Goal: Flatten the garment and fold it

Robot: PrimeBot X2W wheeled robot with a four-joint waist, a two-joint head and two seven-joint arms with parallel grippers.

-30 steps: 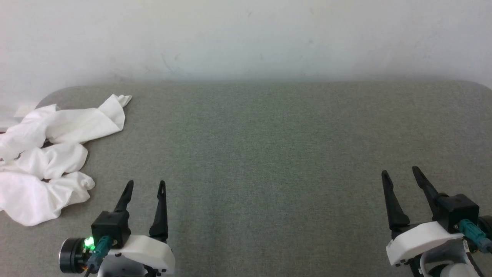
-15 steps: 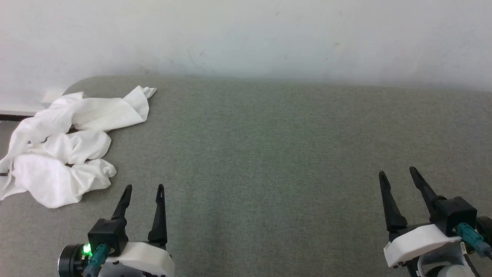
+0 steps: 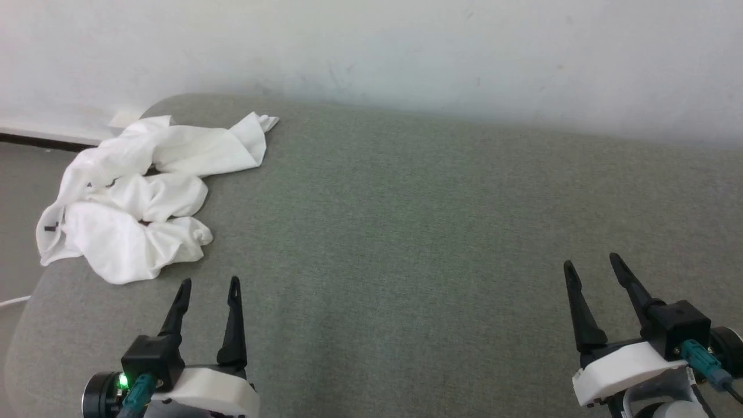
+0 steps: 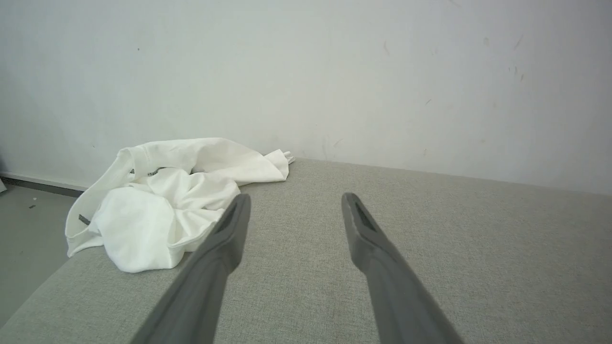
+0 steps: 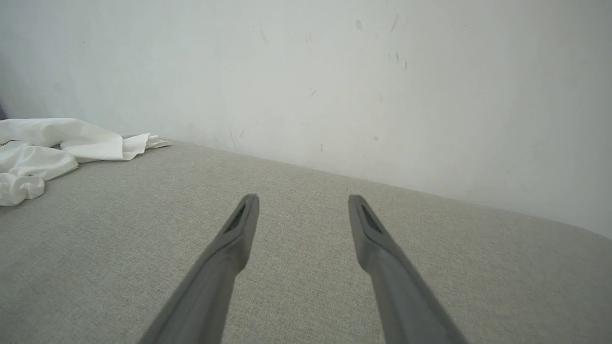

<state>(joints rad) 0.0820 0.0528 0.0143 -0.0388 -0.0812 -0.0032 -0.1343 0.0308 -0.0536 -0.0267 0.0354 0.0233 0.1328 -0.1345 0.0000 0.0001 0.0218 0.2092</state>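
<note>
Nothing of the task shows as done yet. The garment (image 3: pixel 139 191) lies in a crumpled white heap at the far left corner of the table (image 3: pixel 406 232), with sleeves and body twisted over one another and one pointed end trailing toward the wall (image 3: pixel 371 46). Its left side hangs a little over the table's rounded edge, above the floor (image 3: pixel 17 191). No part of it is spread flat, and I can make out no clean fold, only bunched lobes with a few short grey marks of stitching. The left gripper (image 3: pixel 209 280) hovers at the near left, just short of the heap, fingers spread wide with nothing between them; in its wrist view the cloth sits beyond and to the left of the left finger, not touching it. The right gripper (image 3: pixel 590 260) hangs at the near right, well apart from the garment, likewise wide open and empty over bare table. By my judgement the work stands at its very start: the heap has to be taken hold of, drawn to the open middle of the table, opened out and smoothed, sleeves laid straight, and only then folded.
</note>
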